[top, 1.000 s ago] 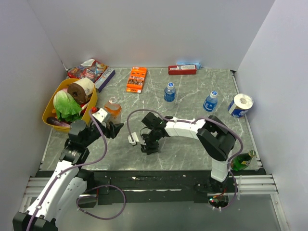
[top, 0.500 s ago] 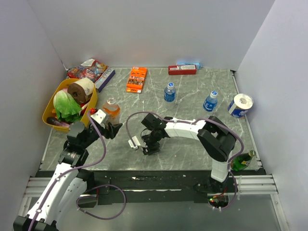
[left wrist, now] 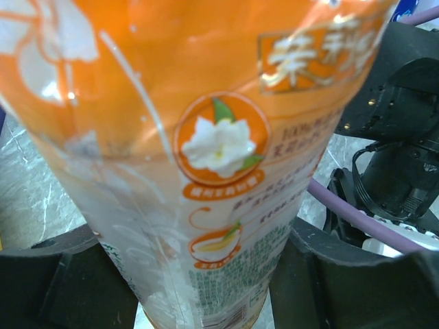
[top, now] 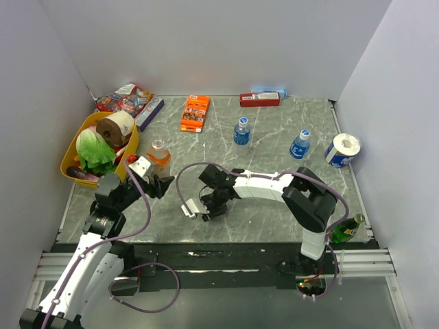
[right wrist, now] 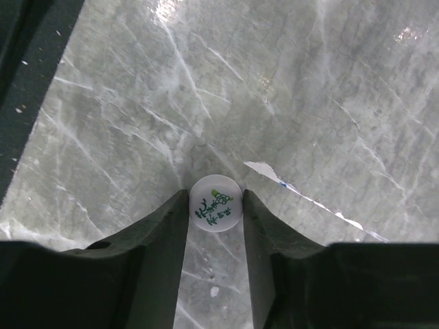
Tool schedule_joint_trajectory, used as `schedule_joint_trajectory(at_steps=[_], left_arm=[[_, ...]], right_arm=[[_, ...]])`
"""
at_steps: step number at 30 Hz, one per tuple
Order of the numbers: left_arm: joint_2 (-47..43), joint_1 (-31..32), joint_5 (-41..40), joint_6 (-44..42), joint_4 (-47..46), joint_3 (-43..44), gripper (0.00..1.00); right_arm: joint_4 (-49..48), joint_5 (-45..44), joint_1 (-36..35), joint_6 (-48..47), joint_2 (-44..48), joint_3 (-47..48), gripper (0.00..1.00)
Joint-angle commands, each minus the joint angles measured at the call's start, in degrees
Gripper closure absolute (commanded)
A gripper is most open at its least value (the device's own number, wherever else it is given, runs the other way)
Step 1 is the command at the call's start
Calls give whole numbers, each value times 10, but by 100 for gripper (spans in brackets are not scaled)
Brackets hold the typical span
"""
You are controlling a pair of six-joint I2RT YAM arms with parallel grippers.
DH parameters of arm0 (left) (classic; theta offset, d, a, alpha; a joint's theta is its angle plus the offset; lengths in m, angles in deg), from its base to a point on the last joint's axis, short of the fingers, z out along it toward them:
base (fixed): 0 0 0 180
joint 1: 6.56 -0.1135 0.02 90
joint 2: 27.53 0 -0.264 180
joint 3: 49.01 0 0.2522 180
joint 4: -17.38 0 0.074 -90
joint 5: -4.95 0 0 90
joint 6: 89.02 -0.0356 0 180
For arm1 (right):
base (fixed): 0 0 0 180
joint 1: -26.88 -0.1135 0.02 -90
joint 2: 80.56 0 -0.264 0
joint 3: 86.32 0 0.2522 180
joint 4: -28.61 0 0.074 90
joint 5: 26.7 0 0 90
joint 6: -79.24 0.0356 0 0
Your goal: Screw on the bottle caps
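Note:
The orange-liquid bottle (top: pixel 161 155) stands upright at the left, and its orange label (left wrist: pixel 219 137) fills the left wrist view. My left gripper (top: pixel 160 181) (left wrist: pixel 209 288) is shut on its lower body. The whitish cap (right wrist: pixel 215 203) with green print lies flat on the marble. My right gripper (top: pixel 208 207) (right wrist: pixel 215 199) has both fingertips pressed against the cap's sides. In the top view the cap is hidden under that gripper. Two blue-label bottles (top: pixel 241 131) (top: pixel 300 144) stand farther back, each with a blue cap (top: pixel 242 120) (top: pixel 305 133) on top.
A yellow basket (top: pixel 73 152) with lettuce and a tape roll sits at the left edge. An orange box (top: pixel 195 113), a red box (top: pixel 260 99) and snack packets (top: pixel 127 101) line the back. A paper roll (top: pixel 342 149) and a green bottle (top: pixel 346 229) are at the right.
My right gripper has turned slightly, and its fingers have narrowed onto the whitish cap. The left gripper keeps its hold on the orange bottle.

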Motion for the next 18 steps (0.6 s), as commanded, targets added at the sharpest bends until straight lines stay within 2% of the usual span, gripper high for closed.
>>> schedule_joint_trajectory(at_steps=[1, 5, 7, 8, 10, 11, 13, 14, 18], left_arm=[[10, -3, 13, -11, -14, 3, 36], [39, -3, 32, -47, -12, 18, 38], [63, -3, 50, -62, -21, 22, 38], [72, -3, 86, -87, -25, 26, 39], [107, -2, 131, -124, -22, 33, 41], [118, -2, 176, -161, -20, 34, 44], [152, 1, 211, -201, -20, 31, 50], [162, 7, 222, -247, -20, 30, 52], [219, 35, 269, -337, -3, 39, 57]], right_arm=[[-7, -87, -3, -31, 6, -28, 64], [3, -100, -3, -31, 80, -56, 74], [55, -92, 4, -24, 151, -54, 76], [74, -77, 11, -20, 176, -49, 76], [154, -57, 23, -18, 242, -18, 77], [183, -46, 27, -19, 262, -5, 77], [250, -32, 40, -10, 310, 44, 78], [277, -24, 47, -9, 321, 66, 78], [372, -11, 56, -16, 356, 193, 80]])
